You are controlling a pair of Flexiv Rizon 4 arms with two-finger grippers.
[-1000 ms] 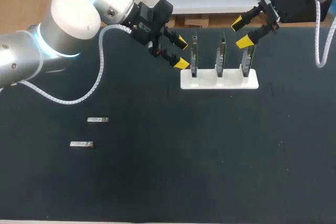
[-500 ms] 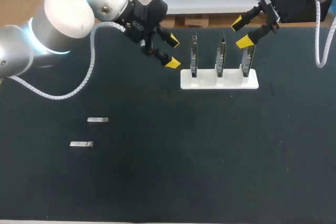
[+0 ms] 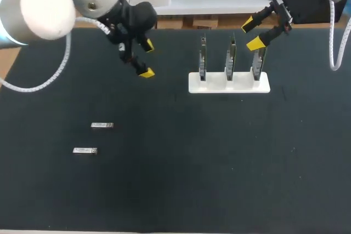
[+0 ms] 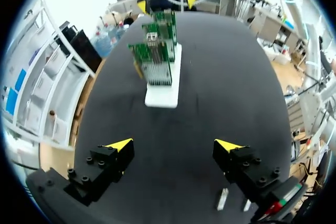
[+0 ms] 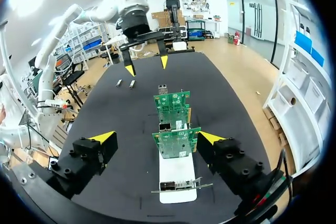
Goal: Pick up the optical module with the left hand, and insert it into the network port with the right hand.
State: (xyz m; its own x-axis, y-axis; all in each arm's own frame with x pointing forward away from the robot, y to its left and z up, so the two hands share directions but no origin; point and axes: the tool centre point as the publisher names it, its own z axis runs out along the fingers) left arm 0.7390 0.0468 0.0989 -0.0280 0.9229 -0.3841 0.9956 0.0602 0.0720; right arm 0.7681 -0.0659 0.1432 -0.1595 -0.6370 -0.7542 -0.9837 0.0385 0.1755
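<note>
We are holding our left gripper [image 3: 147, 60] above the black table mat [image 3: 219, 163], toward its far side and well to the left of the white rack base [image 3: 229, 82]. Its yellow-tipped fingers are standing wide apart with nothing between them. In the left wrist view the same gripper [image 4: 174, 145] is looking out toward the rack, and only bare mat is lying between the two tips.

The two small silver rectangular optical modules [image 3: 102, 125] are lying flat on the mat at our left, nearer us than the left gripper and well apart from it. They are resting side by side but not touching, with the nearer one [image 3: 85, 150] shifted slightly left. Their long axes are running left to right, parallel to each other and to the long side of the rack base. We cannot tell which end is the connector end. In the left wrist view they [image 4: 222, 199] are showing just beside one finger, away from the rack.

Three upright green circuit boards [image 3: 231, 56] are standing in a row on the base. Our right gripper [image 3: 252, 34] is hovering over the rightmost board [image 3: 259, 58], fingers spread and gripping nothing. From the right wrist view the gripper [image 5: 157, 137] is straddling the row without touching it — small silver ports [image 5: 165, 127] are showing on the boards.
</note>
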